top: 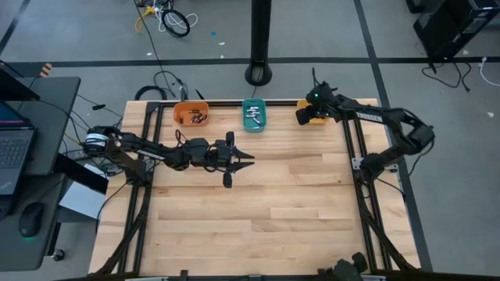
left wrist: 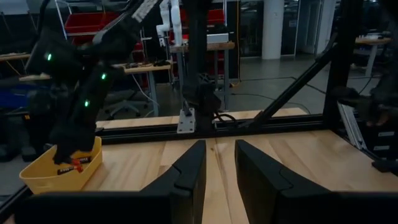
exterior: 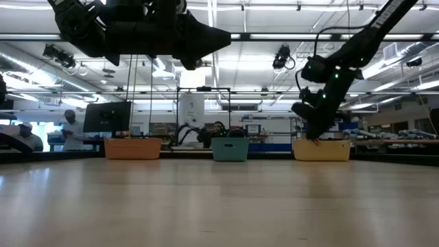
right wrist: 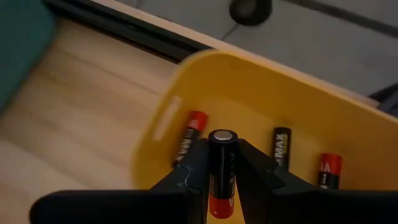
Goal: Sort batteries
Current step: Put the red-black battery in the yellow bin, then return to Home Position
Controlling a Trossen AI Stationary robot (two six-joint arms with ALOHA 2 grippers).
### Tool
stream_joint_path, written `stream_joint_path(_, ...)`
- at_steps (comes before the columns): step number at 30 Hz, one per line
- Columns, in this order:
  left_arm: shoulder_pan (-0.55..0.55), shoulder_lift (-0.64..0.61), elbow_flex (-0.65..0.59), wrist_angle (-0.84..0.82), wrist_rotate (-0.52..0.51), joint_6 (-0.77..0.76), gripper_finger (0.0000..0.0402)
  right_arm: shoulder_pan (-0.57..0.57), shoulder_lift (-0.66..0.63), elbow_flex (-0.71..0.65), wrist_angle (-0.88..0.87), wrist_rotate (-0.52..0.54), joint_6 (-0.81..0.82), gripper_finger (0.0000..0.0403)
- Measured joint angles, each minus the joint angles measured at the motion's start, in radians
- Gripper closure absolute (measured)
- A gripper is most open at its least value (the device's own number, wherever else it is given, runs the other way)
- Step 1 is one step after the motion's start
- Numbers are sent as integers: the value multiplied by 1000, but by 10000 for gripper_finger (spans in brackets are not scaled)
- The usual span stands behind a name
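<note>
My right gripper [right wrist: 222, 177] hangs over the yellow bin [right wrist: 261, 93] at the table's far right [top: 312, 114] and is shut on a black-and-red battery [right wrist: 222, 165]. Three more black-and-red batteries [right wrist: 189, 138] lie on that bin's floor. My left gripper [left wrist: 217, 171] is open and touches nothing; it hovers above the table's middle [top: 241, 160], high above the wood in the low view [exterior: 219, 38]. Dark cells lie in the orange bin [top: 191, 115], and silver ones in the teal bin [top: 254, 115]. My right gripper pinches the battery by its black middle [right wrist: 222, 163] between the two fingers. The fingers come from above, pointing down into the yellow bin, and the battery lies across them. Its silver end cap [right wrist: 222, 135] points toward the wrist camera; the battery is lifted clear of the bin's floor.
The three bins stand in a row along the table's far edge [exterior: 230, 149]. A black frame rail [left wrist: 249, 124] borders the table behind them. Bare wood [top: 258, 218] spreads across the near half. People and benches show in the room beyond.
</note>
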Motion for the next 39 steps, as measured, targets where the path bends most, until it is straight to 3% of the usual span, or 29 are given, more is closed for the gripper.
stream_joint_path(13,0,0,0,2,-8,22,312,-95,182,53,-3,-2,-11,338)
stream_joint_path(18,0,0,0,-3,-9,22,312,-97,222,71,3,-1,-11,321)
stream_joint_path(23,0,0,0,-10,-10,21,312,-98,206,70,-9,0,-7,301)
stream_joint_path(30,12,-1,0,-34,-6,22,320,-91,86,70,-38,-2,-65,280)
stream_joint_path(33,34,-1,0,-35,63,22,349,-60,21,69,-48,-58,-134,295)
stream_joint_path(36,69,-1,0,-41,156,21,389,2,-41,59,-13,-105,-222,345)
stream_joint_path(39,110,-1,0,-46,219,5,393,81,-110,14,102,-124,-284,391)
